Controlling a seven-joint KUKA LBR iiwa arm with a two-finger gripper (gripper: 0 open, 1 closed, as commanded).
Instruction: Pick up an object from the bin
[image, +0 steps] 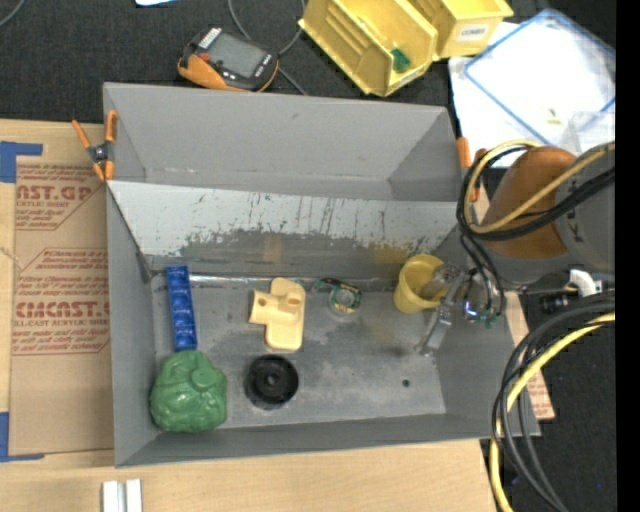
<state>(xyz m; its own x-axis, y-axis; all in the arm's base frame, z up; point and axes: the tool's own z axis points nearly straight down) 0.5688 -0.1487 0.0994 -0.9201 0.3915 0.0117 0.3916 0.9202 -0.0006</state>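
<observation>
The end effector (445, 318) sits low at the right side of the bin (300, 150); whether it is spread or closed I cannot tell. Closest to it, just beside it toward the back wall and slightly left, is a yellow cup (417, 284) (the likeliest pick, I judge). Farther left lie a small greenish ring (341, 296), a cream plastic piece (279, 313) and a black disc (271, 380). Farthest are a blue bar (180, 308) and a green lump (188, 392).

Open floor right of centre; clutter left and back.
Bare bin (370, 375) floor runs from black disc (271, 381) to the right side. Green lump (188, 392), blue bar (180, 307), cream block (278, 314) crowd left; yellow cup (418, 284) blocks back-right corner.
</observation>
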